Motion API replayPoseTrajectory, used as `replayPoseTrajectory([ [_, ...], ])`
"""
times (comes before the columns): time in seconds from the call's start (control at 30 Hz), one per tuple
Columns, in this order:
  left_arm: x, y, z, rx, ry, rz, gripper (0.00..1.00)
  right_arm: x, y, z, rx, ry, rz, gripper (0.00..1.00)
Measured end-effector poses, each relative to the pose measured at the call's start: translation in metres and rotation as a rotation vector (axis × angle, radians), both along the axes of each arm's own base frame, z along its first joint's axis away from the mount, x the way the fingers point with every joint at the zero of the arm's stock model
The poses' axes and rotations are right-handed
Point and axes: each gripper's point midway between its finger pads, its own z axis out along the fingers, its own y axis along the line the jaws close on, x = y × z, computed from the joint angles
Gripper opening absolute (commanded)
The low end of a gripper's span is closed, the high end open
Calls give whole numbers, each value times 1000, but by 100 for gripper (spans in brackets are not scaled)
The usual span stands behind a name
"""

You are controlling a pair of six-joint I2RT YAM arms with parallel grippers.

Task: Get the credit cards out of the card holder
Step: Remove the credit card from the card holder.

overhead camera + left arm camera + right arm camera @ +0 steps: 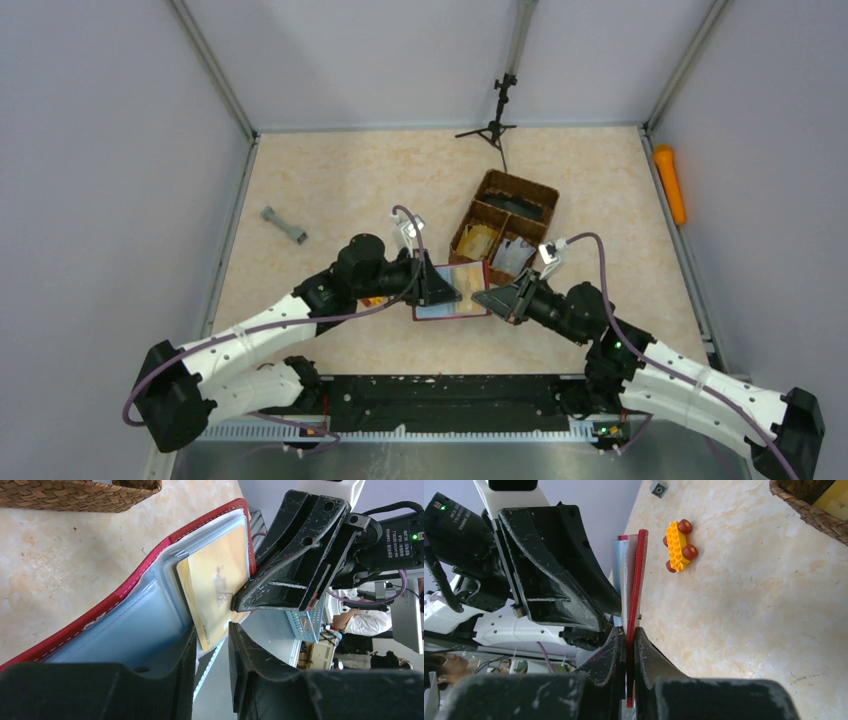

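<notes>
The card holder [452,292] wasn't lying on the surface [330,180] at all. It hung in the air between the two arms, about mid-scene and just on the near side of the wicker basket [518,181]. The right end effector [626,630] was clamped tight on the edge of the red cover. My guess is that was purely to keep it steady and spread open so the other arm could get at the pockets.

The left end effector [211,630] was open just a crack, with a finger either side of the lower corner of the gold card [215,575]. As far as I could tell it wasn't pinching the card. Most of the card sat inside its clear sleeve, with that corner poking out.

Counts:
- I could only see one card in the holder; any others were hidden.
- The basket's two near compartments had tan and greyish flat things in them, probably cards, but too small to count.
- There was one yellow toy block [679,545] on wheels, just left of the holder.
- There was one grey dumbbell-shaped piece [283,225], well off to the left.
</notes>
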Motion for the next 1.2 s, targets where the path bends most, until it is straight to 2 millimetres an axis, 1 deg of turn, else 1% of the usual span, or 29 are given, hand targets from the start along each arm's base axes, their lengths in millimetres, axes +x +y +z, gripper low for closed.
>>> replayPoseTrajectory([
  [0.13, -1, 3, -2, -2, -3, 5, 31, -4, 3, -3, 22, 17, 24, 0],
  [0.23, 0, 7, 3, -11, -18, 27, 31, -7, 5, 0, 46, 22, 41, 0],
  [0.37, 1, 11, 12, -35, -35, 43, 27, -9, 6, 7, 77, 19, 51, 0],
  [0.47, -1, 9, 15, -76, -29, 32, 23, -11, 7, 10, 99, 18, 61, 0],
  [0.6, -3, 10, 13, -110, -3, 19, 19, -13, 10, 9, 124, 24, 77, 0],
  [0.7, -3, 12, 13, -132, 4, 17, 14, -13, 11, 9, 148, 25, 85, 0],
  [0.8, -6, 15, 22, -183, -5, 15, 0, -15, 12, 15, 186, 18, 99, 0],
  [0.83, -7, 16, 26, -202, -13, 14, 0, -16, 13, 19, 202, 15, 105, 0],
  [0.97, -12, 18, 41, -263, -39, 1, 0, -19, 14, 32, 247, -8, 125, 17],
  [1.1, -13, 21, 46, -276, -48, -2, 0, -22, 14, 42, 280, -27, 141, 40],
  [1.13, -12, 22, 46, -277, -49, -1, 0, -23, 13, 44, 288, -34, 142, 42],
  [1.17, -12, 23, 46, -279, -46, 3, 0, -24, 12, 46, 298, -41, 144, 41],
  [1.2, -11, 24, 46, -279, -44, 5, 0, -25, 10, 47, 305, -48, 144, 36],
])
